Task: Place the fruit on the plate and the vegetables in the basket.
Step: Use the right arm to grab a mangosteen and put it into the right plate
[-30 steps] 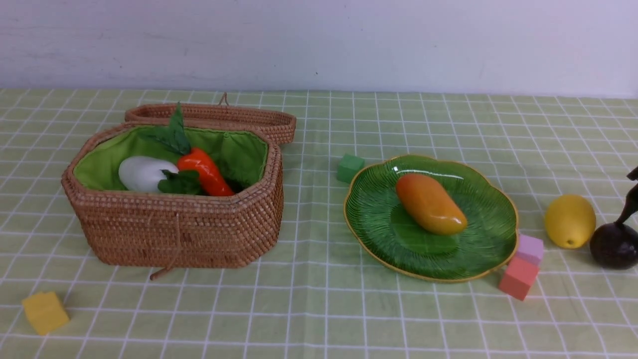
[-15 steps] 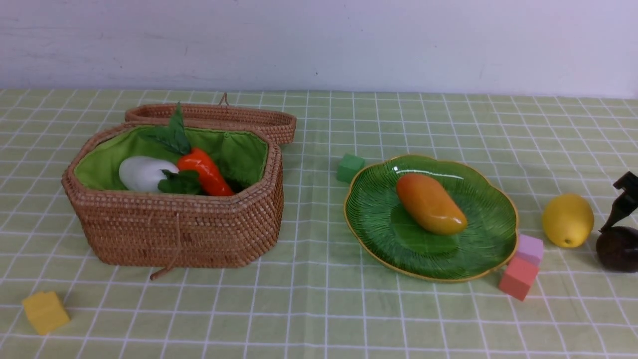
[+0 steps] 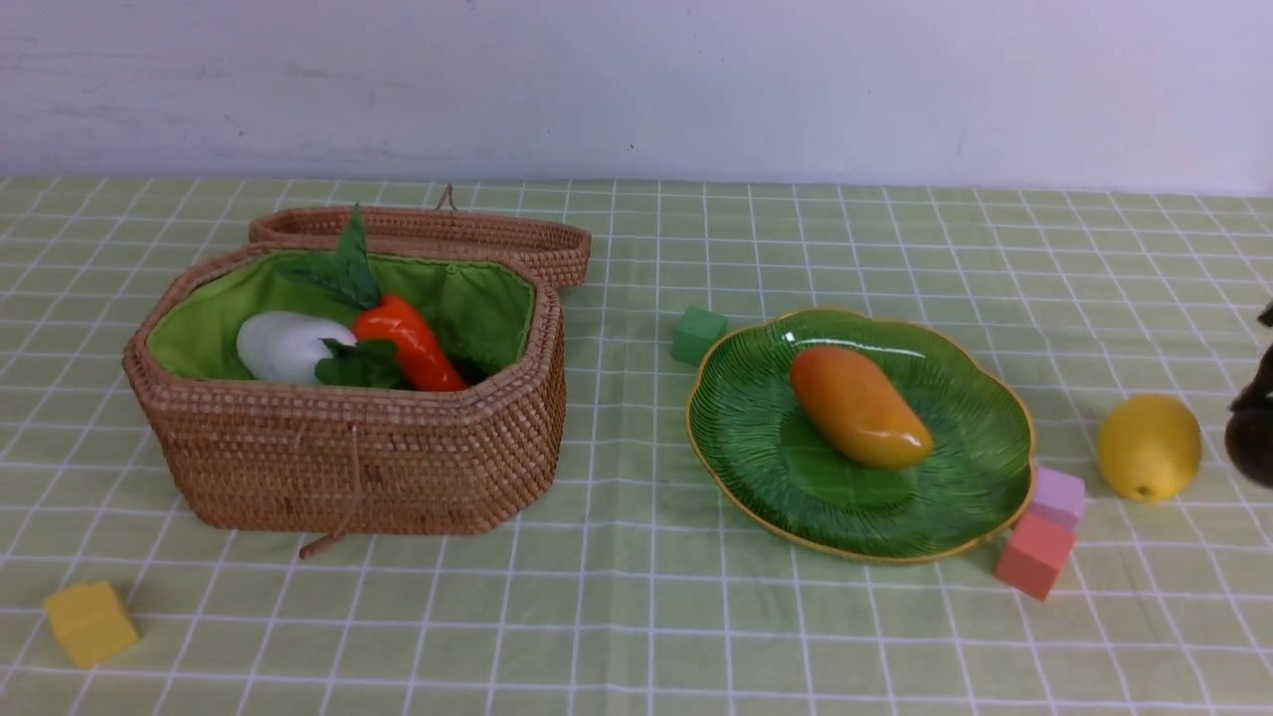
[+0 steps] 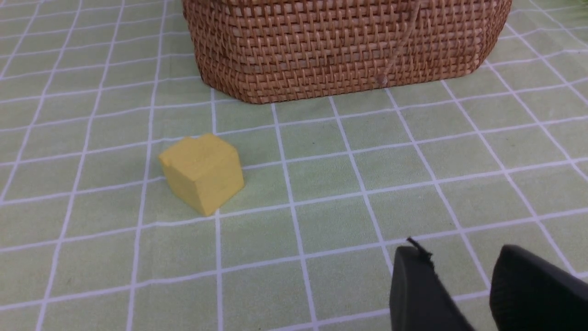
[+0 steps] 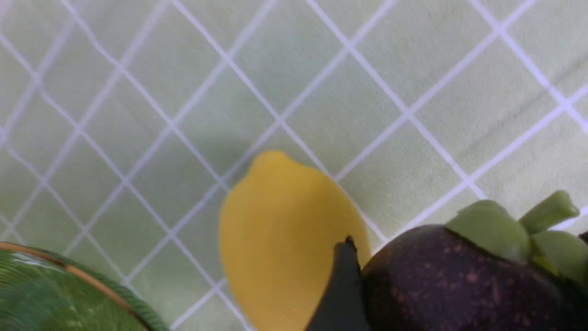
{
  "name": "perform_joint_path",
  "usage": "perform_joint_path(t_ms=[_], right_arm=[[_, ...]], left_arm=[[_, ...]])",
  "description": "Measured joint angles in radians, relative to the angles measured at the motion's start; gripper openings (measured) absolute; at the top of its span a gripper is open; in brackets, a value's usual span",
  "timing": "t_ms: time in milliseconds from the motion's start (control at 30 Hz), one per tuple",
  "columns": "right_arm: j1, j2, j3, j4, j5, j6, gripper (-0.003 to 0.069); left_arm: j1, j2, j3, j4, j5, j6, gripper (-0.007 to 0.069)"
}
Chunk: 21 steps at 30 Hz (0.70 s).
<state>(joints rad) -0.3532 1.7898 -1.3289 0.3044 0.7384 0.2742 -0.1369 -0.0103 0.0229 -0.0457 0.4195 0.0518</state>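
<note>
Looks like a staged test setup, not a home: bare white wall [image 3: 636, 80], table [image 3: 636, 617] under green checked cloth, toy food, scattered foam cubes [image 3: 88, 623].

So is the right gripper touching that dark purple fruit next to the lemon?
Touching. In the right wrist view the dark purple fruit sits in the right gripper, one black jaw pressed against its skin with no gap.

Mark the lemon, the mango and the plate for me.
lemon [image 3: 1149, 447]: front view, middle of its yellow body.
mango [image 3: 859, 407]: front view, middle of its orange skin.
plate [image 3: 955, 497]: front view, bare ribbed green part near the mango.
</note>
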Motion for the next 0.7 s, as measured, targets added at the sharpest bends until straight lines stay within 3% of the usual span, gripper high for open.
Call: perform_joint_path(t_ms=[200, 400, 533, 700], right_arm=[[0.061, -0.141, 0.0, 0.085, -0.067, -0.061, 0.0568], [0.278, -0.154, 0.0, 0.232, -0.122, -0.326, 0.0568], [0.452, -0.079, 0.0, 0.271, -0.2, -0.567, 0.0568], [0.552, 0.04, 0.001, 0.286, -0.231, -0.647, 0.0568]], left_arm=[[0.0, 0.0, 0.0, 0.0, 0.0, 0.0, 0.0238], [0.0, 0.0, 0.0, 0.0, 0.0, 0.0, 0.0238], [0.0, 0.0, 0.0, 0.0, 0.0, 0.0, 0.0238], [0.0, 0.0, 0.0, 0.0, 0.0, 0.0, 0.0238]])
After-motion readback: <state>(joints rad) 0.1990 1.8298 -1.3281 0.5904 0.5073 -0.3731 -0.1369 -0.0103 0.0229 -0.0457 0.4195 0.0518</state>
